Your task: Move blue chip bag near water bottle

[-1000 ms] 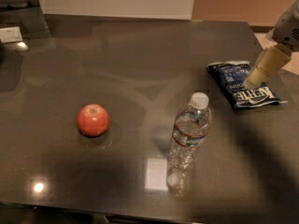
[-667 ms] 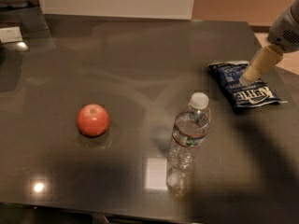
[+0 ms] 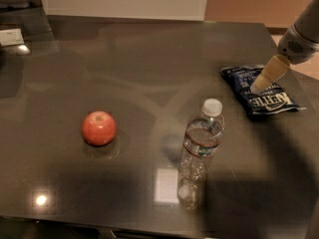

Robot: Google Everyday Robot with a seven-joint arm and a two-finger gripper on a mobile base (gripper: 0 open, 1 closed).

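The blue chip bag (image 3: 260, 90) lies flat on the dark table at the right, white lettering up. The water bottle (image 3: 201, 140), clear with a white cap and a red-striped label, stands to the lower left of the bag, a short gap away. My gripper (image 3: 260, 83) reaches in from the upper right on a grey arm. Its tan tip is right over the bag's middle, at or just above its surface.
A red apple (image 3: 99, 127) sits on the dark glossy table (image 3: 139, 59) at the left. A white object (image 3: 11, 36) lies at the far left back edge. The table's right edge runs just past the bag.
The gripper has moved left and down, from over the bag's right part to its middle. The bag, the bottle and the apple have not moved.
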